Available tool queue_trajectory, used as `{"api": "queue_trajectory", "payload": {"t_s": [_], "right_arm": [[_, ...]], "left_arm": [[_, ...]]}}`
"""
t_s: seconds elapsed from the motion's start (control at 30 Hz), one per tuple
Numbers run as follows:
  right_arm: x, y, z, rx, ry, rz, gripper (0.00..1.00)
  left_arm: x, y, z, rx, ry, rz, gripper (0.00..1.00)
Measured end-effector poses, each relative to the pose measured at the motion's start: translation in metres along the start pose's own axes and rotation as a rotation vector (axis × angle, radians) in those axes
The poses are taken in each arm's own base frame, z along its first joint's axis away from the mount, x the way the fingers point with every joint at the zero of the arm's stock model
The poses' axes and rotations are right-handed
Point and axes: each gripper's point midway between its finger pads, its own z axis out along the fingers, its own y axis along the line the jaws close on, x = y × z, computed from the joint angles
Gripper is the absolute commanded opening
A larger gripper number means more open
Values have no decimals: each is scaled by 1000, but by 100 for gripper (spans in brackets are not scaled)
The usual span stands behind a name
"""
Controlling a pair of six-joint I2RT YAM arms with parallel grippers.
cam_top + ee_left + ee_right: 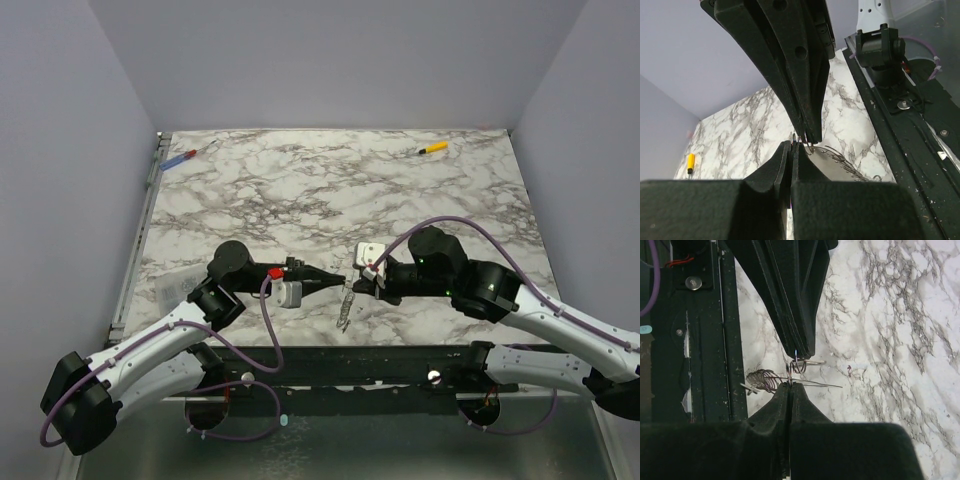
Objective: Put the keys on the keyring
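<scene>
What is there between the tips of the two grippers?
Only the thin keyring, seemingly pinched by both the left gripper and the right gripper; the right wrist view shows it.

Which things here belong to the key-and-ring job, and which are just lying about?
In the job:
keys
keyring
left gripper and right gripper, both shut, tips meeting at the ring

Lying about:
yellow-handled tool and blue-and-red tool, both at the far edge of the table
</scene>
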Motion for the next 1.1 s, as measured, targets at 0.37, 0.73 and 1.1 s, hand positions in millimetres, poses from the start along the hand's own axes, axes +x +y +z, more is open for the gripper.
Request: {"api": "queue_trajectory", "payload": {"t_s": [0.37,0.73,1.1], "right_arm": [[0,2,1,-11,0,1,1],[1,2,1,-13,5,2,1],[6,4,-1,-20,23,3,1]], "left_arm": [[1,-6,2,29,-7,-18,0],[0,-9,2,46,-12,-24,0],[0,-15,5,68,-17,-34,0]]}}
